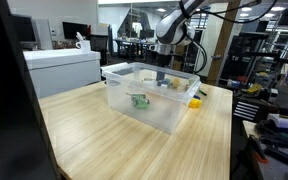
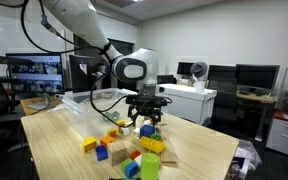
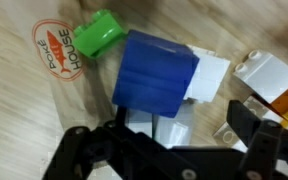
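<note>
We are locating the blue rectangular plastic brick (image 3: 156, 72): it is lying on the light wooden counter (image 3: 14, 115), against a white plastic brick (image 3: 212, 75), with a green plastic peg (image 3: 96, 35) near. The black claw (image 3: 164, 138) is hanging directly above, spread wide and empty, which is giving clearance on the right flank only. A clear plastic bin (image 1: 149, 112) is standing on the same counter.
</note>
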Controlling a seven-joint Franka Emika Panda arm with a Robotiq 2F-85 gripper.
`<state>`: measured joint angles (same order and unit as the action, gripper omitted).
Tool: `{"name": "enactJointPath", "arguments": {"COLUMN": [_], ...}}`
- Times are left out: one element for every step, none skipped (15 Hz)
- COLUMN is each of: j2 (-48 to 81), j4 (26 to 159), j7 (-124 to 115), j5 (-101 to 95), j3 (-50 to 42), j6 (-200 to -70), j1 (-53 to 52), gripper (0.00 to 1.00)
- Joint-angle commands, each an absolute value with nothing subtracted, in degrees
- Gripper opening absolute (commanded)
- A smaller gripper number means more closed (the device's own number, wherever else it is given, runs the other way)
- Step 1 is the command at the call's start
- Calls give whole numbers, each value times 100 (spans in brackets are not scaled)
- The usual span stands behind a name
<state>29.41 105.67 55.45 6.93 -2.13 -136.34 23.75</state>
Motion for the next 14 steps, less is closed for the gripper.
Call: {"name": "enactJointPath", "arguments": {"j2": [2752,2742,2726,2699,2657,2626,2577,2525,2466,2408,2356,2313,2303,2289], "j4": [10695,10721,10749,10770,10830,10893,10983,11070,11183,11275,11347,11410,11423,11434], "j7": [5554,5551,5493,5391,5219,4991,4654,4224,3803,3563,3379,3222,3224,3272], "j5": [696,667,643,616,594,554,513,430,314,234,168,125,147,195], "j3": [-308,-339,-374,-415,-470,-541,-630,-746,-856,-888,-882,-842,-780,-712], "j6": [-13676,-13924,-14159,-14299,-14413,-14546,-14604,-14582,-14558,-14504,-14405,-14326,-14259,-14155], "j1": [2356,2341,2319,2291,2251,2197,2121,2018,1911,1867,1849,1853,1891,1936], "gripper": [100,100,100,100,100,100,100,100,100,100,100,100,100,100]}}
